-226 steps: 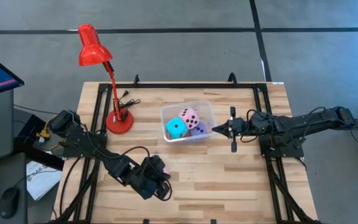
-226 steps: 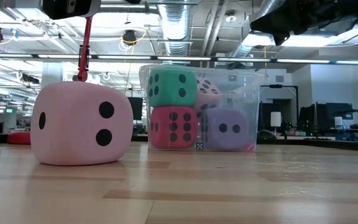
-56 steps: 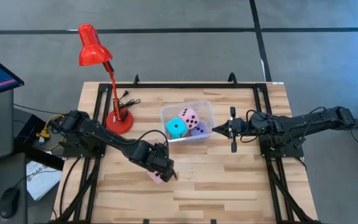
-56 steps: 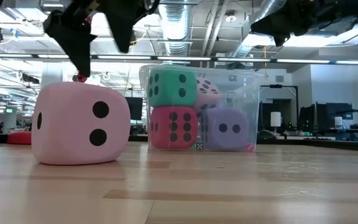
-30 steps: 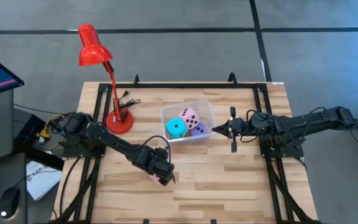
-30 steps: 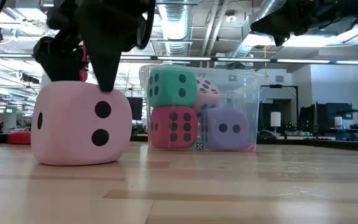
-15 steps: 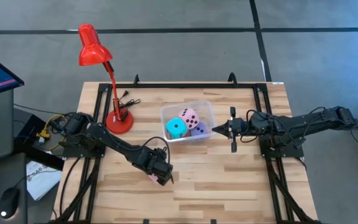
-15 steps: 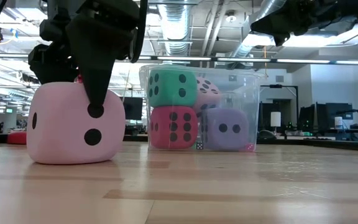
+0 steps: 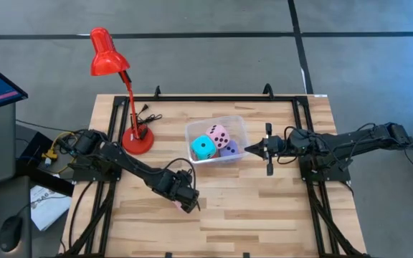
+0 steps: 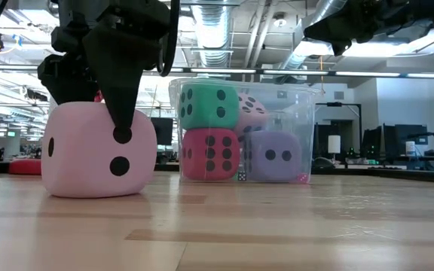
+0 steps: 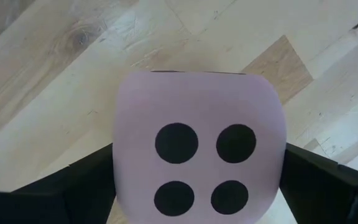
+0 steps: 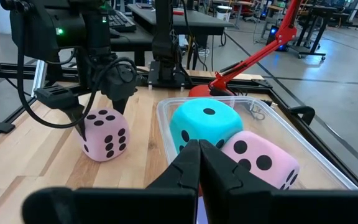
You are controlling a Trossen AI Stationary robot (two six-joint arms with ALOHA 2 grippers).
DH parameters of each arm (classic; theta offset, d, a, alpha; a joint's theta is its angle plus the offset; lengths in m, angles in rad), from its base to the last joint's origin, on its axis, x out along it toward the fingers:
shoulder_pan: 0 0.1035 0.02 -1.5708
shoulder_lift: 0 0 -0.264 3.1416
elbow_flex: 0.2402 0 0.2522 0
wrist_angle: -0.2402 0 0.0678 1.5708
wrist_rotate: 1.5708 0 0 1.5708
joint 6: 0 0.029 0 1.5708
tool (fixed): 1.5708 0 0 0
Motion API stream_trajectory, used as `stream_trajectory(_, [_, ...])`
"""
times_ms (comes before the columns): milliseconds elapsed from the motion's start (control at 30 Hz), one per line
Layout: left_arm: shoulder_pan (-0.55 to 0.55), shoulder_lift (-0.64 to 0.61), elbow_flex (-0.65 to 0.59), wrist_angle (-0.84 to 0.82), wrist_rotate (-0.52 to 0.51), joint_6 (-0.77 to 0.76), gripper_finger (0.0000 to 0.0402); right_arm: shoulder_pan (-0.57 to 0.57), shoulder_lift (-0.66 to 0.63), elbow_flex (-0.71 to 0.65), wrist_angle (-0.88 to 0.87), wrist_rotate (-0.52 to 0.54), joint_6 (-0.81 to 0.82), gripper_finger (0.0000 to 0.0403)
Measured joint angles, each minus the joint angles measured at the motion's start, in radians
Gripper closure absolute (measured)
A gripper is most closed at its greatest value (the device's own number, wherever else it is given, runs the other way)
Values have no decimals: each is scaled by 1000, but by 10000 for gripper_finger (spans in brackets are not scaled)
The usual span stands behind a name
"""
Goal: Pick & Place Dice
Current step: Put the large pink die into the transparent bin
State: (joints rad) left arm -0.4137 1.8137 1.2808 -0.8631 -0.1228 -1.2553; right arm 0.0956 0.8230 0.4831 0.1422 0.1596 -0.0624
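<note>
Pink, the loose die (image 10: 99,150) sits on the wooden table (image 9: 264,215) left of and nearer than the clear bin (image 9: 239,130), with the left gripper (image 9: 183,199) down over it, fingers (image 11: 73,183) spread wide along its two sides. Cyan (image 9: 203,147), pink (image 9: 219,135), lavender (image 9: 229,149) and red (image 10: 209,153) dice fill the bin. Closed and empty, the right gripper (image 9: 250,150) hovers by the bin's right wall.
</note>
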Motion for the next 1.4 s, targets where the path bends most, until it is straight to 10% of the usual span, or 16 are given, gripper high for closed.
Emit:
stream_trajectory(600, [-22, -171, -1, 186, -125, 27, 56, 0, 0, 0, -8, 0, 0, 403])
stream_trajectory(1133, [28, -318, 2, 592, -610, 651, 52, 0, 0, 0, 26, 12, -24, 403])
stream_trajectory(1400, [172, -226, 0, 727, -608, 854, 51, 6, 0, 0, 27, 371, 58, 403])
